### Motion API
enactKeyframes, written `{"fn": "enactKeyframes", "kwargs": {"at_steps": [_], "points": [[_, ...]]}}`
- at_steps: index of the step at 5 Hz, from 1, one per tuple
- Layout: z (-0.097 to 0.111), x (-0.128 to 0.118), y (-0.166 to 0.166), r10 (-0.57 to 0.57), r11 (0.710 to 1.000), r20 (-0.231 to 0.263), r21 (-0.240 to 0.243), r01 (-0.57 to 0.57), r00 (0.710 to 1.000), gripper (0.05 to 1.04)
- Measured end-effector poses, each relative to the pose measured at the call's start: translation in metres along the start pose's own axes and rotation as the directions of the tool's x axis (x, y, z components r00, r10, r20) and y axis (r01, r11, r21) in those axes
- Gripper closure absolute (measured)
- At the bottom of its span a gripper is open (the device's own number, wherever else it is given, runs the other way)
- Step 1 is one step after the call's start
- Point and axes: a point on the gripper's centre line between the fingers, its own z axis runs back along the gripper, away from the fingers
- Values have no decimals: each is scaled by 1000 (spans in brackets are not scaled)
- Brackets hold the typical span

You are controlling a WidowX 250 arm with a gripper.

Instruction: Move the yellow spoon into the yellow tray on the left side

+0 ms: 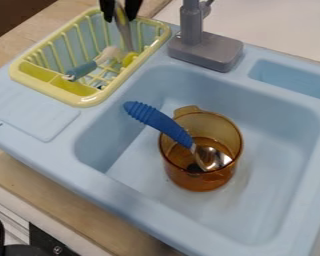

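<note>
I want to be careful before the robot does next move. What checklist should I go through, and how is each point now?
1. Gripper above the yellow tray: ok.
2. Grey utensil reaching down inside the tray's rim: ok.
3. Grey utensil lying flat: not ok, it stands steeply.
4. Grey utensil free of the gripper: cannot tell.
5. Blue-handled spoon away from the gripper, in the amber cup: ok.

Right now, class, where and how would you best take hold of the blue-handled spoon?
Likely by the ridged upper part of the blue handle, from above, closing across its width: the spoon leans in the amber cup, and that part juts out past the rim.
</note>
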Motion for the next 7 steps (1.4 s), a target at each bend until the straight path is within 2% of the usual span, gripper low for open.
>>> {"fn": "enactKeyframes", "kwargs": {"at_steps": [1,2,3,4,6,7], "points": [[3,-8,-2,-11,998,-28,-59,9,1000,178],[4,-15,2,-2,995,-73,-98,-5,997,83],[14,-19,6,6,991,-74,-133,-16,997,83],[18,-23,7,27,989,-93,-144,-40,995,83],[22,-43,16,152,974,-191,-136,-179,970,83],[25,-59,26,148,974,-202,-140,-178,968,83]]}}
